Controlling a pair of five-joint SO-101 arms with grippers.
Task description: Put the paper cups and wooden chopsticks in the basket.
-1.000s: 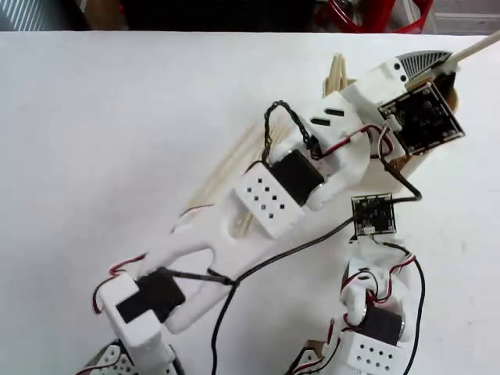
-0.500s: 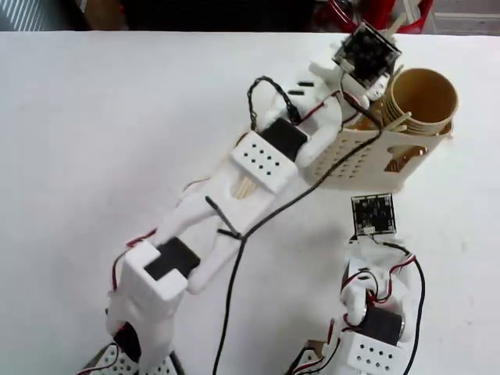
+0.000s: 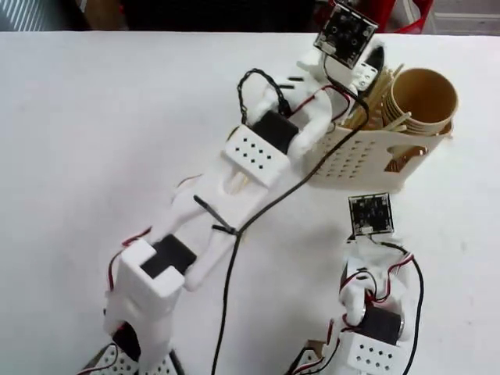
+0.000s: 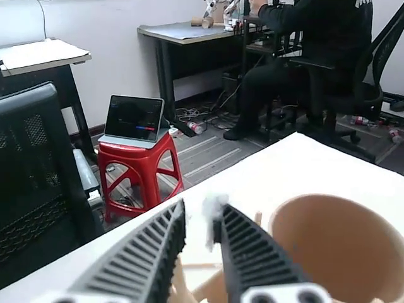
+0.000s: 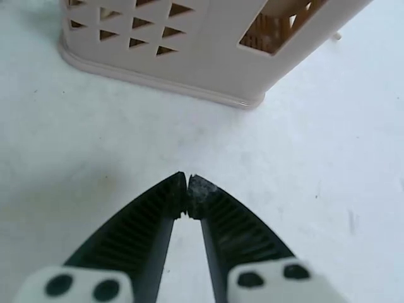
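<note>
1. The left gripper (image 4: 199,211), jaws slightly parted and empty, hangs over the 11 o'clock rim of the basket (image 3: 351,164).
2. Wooden chopsticks (image 3: 380,87) stand in the basket, at 9 o'clock of the paper cups (image 3: 426,98) stacked inside.
3. The right gripper (image 5: 188,184), pinched closed on nothing, sits at the basket's 6 o'clock.

The basket (image 3: 367,160) is sitting on the table (image 3: 94,117). The paper cups (image 3: 426,98) are standing stacked inside the basket's right end. The wooden chopsticks (image 3: 367,105) are leaning inside the basket, just left of the cups. The left gripper (image 4: 199,211) is hanging over the basket's far left rim. The right gripper (image 5: 188,186) is pointing at the basket's near wall, apart from it.
</note>
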